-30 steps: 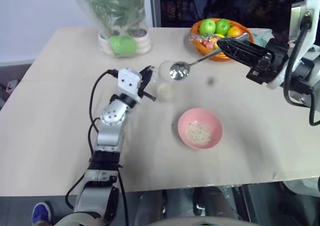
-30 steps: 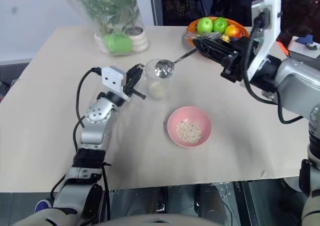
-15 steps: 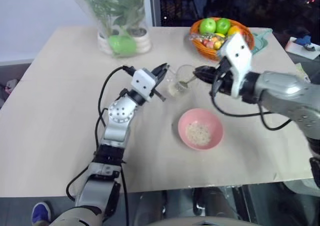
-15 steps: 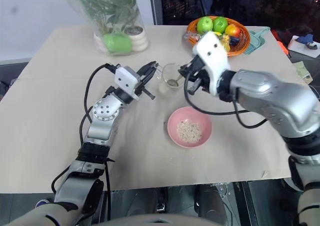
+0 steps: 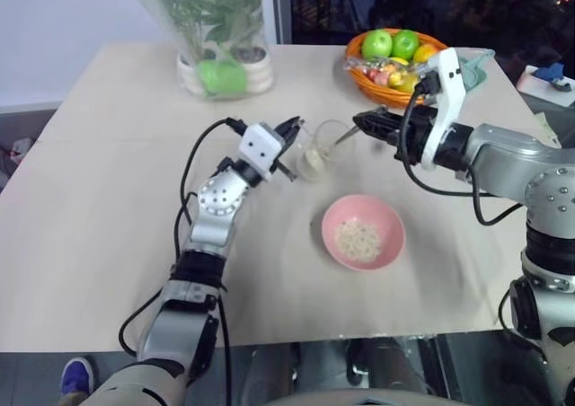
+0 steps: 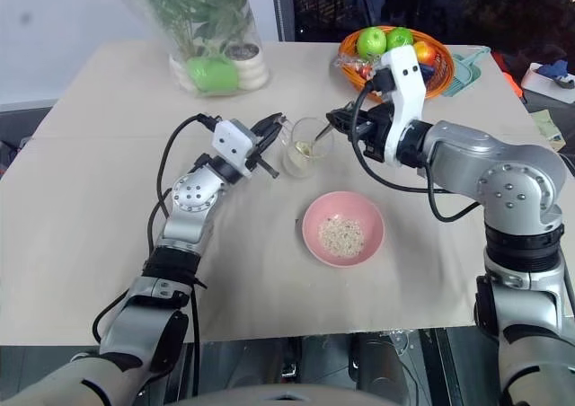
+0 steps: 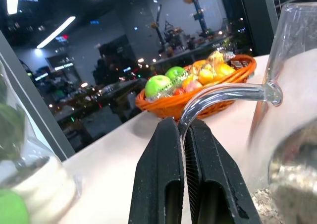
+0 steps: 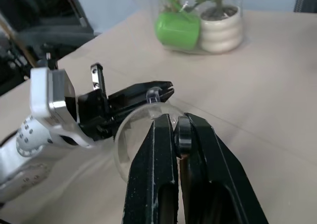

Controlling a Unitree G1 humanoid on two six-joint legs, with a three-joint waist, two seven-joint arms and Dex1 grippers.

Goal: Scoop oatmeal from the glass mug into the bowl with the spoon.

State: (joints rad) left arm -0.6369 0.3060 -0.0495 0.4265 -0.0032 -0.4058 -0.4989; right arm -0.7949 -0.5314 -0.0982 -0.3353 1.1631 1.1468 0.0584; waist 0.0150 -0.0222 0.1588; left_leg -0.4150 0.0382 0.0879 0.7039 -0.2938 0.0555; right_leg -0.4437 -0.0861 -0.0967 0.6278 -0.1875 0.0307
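The scooping step is in hand. The glass mug (image 6: 304, 145) is held tilted above the table (image 6: 108, 244) by the left claw (image 6: 269, 135), whose two fingers are pressed together on the mug's clear handle, as the left wrist view shows at close range. The mug hangs just past the tips of that claw, and a shallow layer of oatmeal (image 5: 312, 163) lies at its bottom.

The right claw (image 6: 340, 120) is closed on the thin handle of the spoon (image 6: 316, 139), which slants down from the fingertips over the mug's rim, with its scoop end inside the glass, at or just above the flakes. Whether the scoop is already loaded cannot be told.

The pink bowl (image 6: 343, 229) sits below and slightly outward of the right claw, nearer the robot, well apart from the mug; a small heap of flakes already lies in it, so the task is judged to be partly done.

The next move is judged to call for the spoon to be dipped under the flakes, levelled and lifted clear of the rim without the glass being knocked, then carried level to above the bowl and tipped. A steady hold on the mug handle would be needed throughout.
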